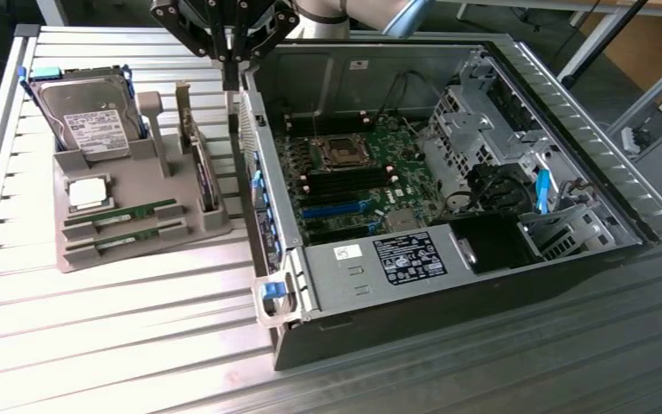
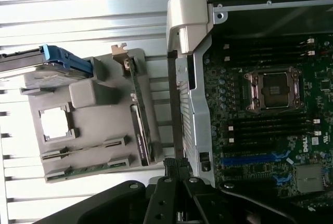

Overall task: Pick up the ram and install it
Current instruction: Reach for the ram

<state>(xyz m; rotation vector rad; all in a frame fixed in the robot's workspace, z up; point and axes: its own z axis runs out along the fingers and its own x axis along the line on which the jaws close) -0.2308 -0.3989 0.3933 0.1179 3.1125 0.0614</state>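
Note:
Two green ram sticks (image 1: 121,215) (image 1: 124,236) stand on edge in slots at the near end of a grey holder tray (image 1: 135,177). The wrist view has them as ram sticks (image 2: 86,148) (image 2: 83,170) in the same tray (image 2: 93,94). My gripper (image 1: 230,84) hangs shut and empty above the gap between the tray and the open computer case (image 1: 458,285), well clear of the sticks. In the wrist view the shut gripper (image 2: 177,162) points down beside the case's side wall (image 2: 195,104). The motherboard's dark memory slots (image 1: 348,179) (image 2: 265,125) lie inside the case.
The tray also carries a hard drive (image 1: 90,116) in a blue frame, a square silver CPU (image 1: 87,191) and an upright card (image 1: 199,164). The case holds an open CPU socket (image 1: 340,148), a drive cage (image 1: 481,112) and a power supply (image 1: 406,259). All rest on a ribbed metal table (image 1: 113,336).

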